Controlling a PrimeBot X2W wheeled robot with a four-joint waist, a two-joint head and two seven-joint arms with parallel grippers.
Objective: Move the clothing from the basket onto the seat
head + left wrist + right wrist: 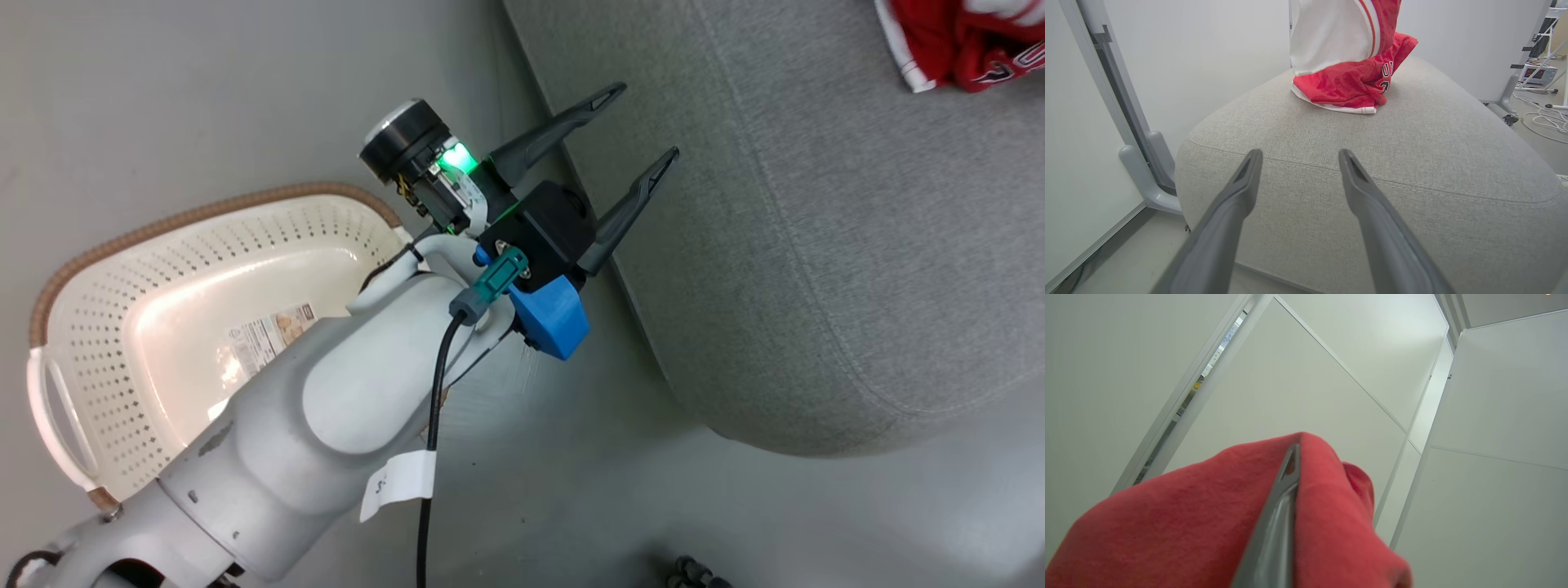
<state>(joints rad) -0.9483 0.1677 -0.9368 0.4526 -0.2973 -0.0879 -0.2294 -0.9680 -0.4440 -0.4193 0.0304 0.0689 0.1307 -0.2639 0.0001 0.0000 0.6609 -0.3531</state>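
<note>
The right gripper (1292, 457), jaws pinched on the clothing (1347, 85), holds it high, apparently so its lower folds settle on the far end of the seat (1412, 143), while the left gripper (645, 122) hovers, jaws spread, with its fingers over the seat's near edge.

The clothing (1347, 83) shows a partial "U"; the label (265, 339) in the basket (106, 343) is illegible.
</note>
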